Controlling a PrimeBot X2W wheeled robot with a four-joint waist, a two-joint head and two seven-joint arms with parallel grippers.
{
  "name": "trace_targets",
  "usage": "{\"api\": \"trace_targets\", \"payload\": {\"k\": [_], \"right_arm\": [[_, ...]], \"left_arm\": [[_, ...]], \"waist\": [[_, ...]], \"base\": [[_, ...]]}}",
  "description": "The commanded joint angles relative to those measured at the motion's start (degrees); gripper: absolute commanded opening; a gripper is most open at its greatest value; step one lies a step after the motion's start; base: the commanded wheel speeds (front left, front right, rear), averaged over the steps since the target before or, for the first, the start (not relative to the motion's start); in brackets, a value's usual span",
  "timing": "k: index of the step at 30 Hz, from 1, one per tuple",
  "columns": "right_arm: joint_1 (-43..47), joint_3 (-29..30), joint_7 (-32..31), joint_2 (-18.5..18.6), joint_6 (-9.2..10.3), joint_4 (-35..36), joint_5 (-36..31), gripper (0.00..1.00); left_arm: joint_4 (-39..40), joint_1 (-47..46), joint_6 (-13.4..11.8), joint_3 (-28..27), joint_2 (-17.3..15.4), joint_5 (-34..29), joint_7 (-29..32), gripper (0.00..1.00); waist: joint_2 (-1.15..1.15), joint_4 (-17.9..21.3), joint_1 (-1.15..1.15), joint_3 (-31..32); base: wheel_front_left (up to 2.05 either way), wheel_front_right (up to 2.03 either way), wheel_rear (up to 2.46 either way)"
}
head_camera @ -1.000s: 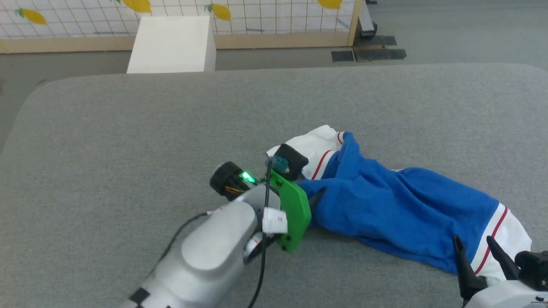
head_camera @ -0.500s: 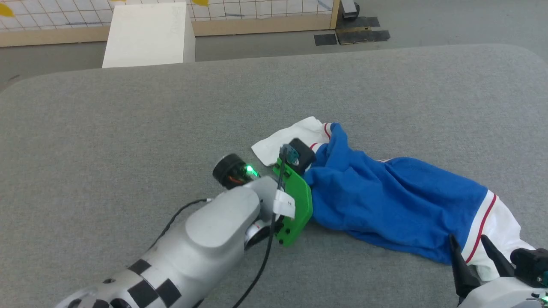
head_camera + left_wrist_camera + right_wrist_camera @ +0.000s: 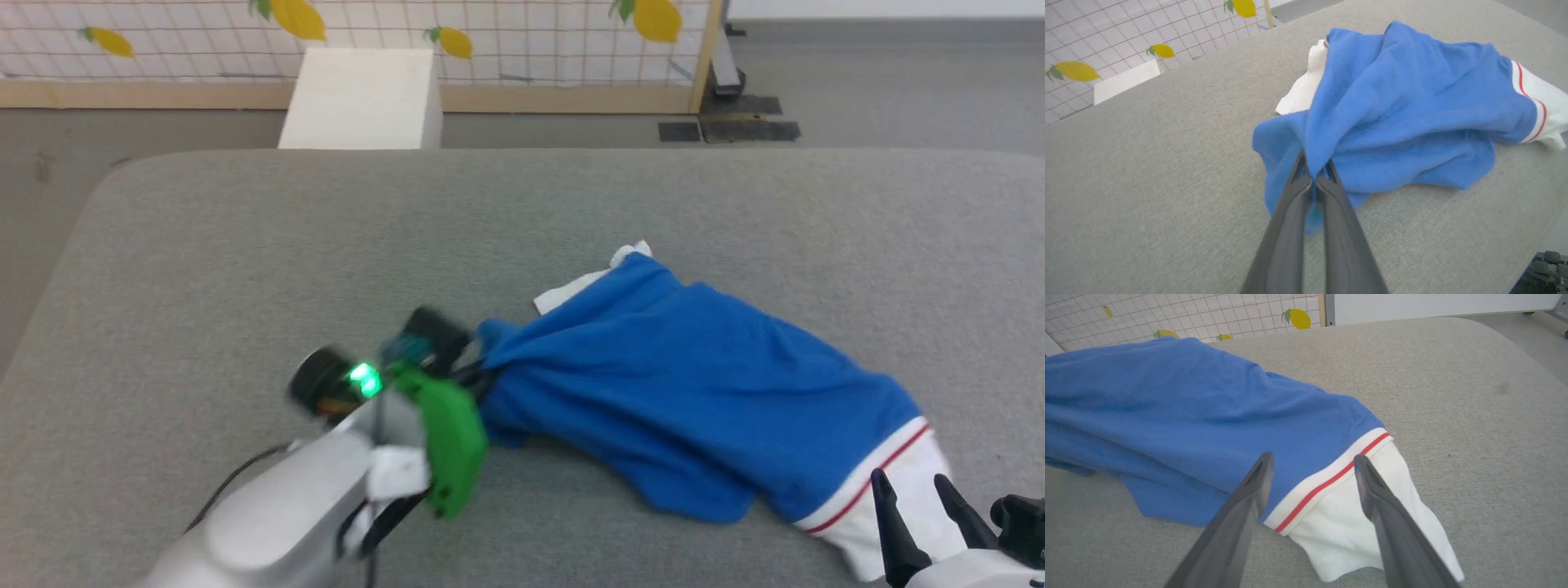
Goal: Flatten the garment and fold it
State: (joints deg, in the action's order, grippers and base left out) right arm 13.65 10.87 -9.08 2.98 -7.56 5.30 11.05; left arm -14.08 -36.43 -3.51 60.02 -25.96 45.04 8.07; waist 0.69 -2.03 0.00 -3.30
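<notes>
Head view. Looks down on a wide grey fabric-covered table (image 3: 326, 245) with rounded corners. Shows the garment (image 3: 694, 384), a bright blue soft jersey shirt with white sleeve panels edged in thin red stripes, lying crumpled from the centre toward four o'clock. Has one white sleeve (image 3: 882, 523) at five o'clock and a scrap of another white panel (image 3: 571, 290) poking out at the garment's twelve o'clock edge. Finds the left gripper (image 3: 482, 371) at seven o'clock: two long dark fingers past a green plastic bracket (image 3: 449, 433) on a pale grey forearm, clenched on the garment's blue nine o'clock edge. Finds the right gripper (image 3: 908, 480) at five o'clock, fingers spread, tips over the white sleeve. Beyond the table at twelve o'clock: a white rectangular box (image 3: 359, 98) and a white grid panel printed with yellow lemons (image 3: 531, 41).

Left wrist view. Looks along the left gripper (image 3: 1314, 171), fingers pressed together from six o'clock up to the centre, pinching a fold of blue cloth. Shows the garment (image 3: 1404, 102) bunched on the table from the centre out to two o'clock, with the red-striped white sleeve at three o'clock.

Right wrist view. Looks along the right gripper (image 3: 1314, 459), released, fingers wide apart on either side of the red stripe (image 3: 1331, 482) where blue meets white. The tips hover above the cloth. Shows the garment (image 3: 1188, 396) spread from nine o'clock to the centre, the white sleeve lying on the table toward six o'clock.
</notes>
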Motion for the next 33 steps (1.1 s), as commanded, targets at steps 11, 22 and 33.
{"api": "trace_targets", "payload": {"k": [11,22,33], "right_arm": [[1.11,-0.17,-0.6,-0.1,0.08,-0.02,0.22,1.0],[0.7,-0.23,-0.88,-0.1,0.08,-0.07,0.11,1.0],[-0.52,-0.47,-1.36,-0.1,0.08,0.4,0.05,1.0]], "left_arm": [[15.58,25.09,-17.51,-6.82,-15.67,11.46,0.11,0.0],[15.83,29.52,-18.63,-10.36,-15.26,14.09,-6.38,1.0],[18.22,11.89,-13.46,-11.53,-11.68,5.01,-9.83,1.0]], "waist": [[-0.69,-2.71,0.0,0.93],[-0.69,-2.57,0.0,0.73],[-0.69,-0.66,0.0,-0.55]], "base": [[0.0,0.0,0.0],[0.0,0.0,0.0],[0.0,0.0,0.0]]}}
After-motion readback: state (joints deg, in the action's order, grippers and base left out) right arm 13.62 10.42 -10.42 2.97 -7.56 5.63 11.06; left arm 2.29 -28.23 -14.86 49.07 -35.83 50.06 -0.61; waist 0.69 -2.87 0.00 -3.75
